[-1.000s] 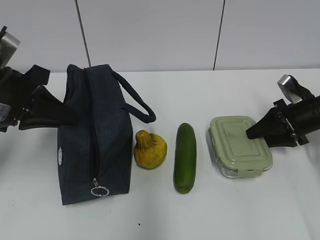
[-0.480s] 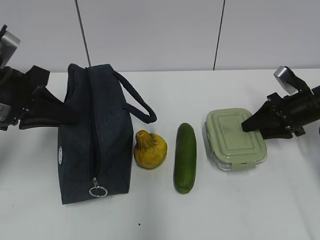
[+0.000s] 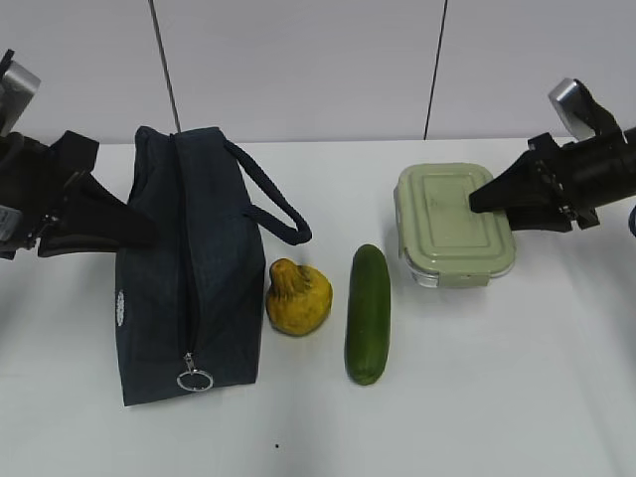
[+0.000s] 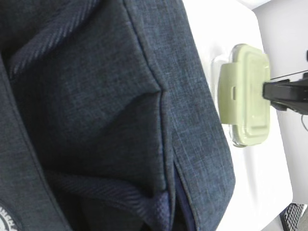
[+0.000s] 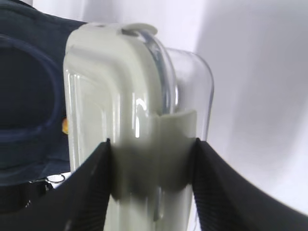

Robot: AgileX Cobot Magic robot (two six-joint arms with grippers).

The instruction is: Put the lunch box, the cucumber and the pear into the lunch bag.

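The lunch bag (image 3: 189, 263) is the biggest thing here. It stands on the white table (image 3: 477, 397) at the left, dark blue, with its strap handle (image 3: 268, 204) looping out to the right. Its long zipper (image 3: 185, 248) looks closed from the front, so I think the bag must be opened before anything can go in.

The left claw (image 3: 129, 227) is squeezed shut and pressed against the bag's left side. It seems to pinch the cloth there, but I cannot tell for sure.

The lunch box (image 3: 455, 224) is next in size. The right claw (image 3: 487, 199) is about half open and clamped on the box's right end, 1 finger (image 5: 91, 192) on each side. The box looks lifted off the table, so step 1, moving the box, is under way. Next it must travel left to the bag.

The cucumber (image 3: 368, 313) and the pear (image 3: 297, 296) lie between box and bag, so the box should pass above them.
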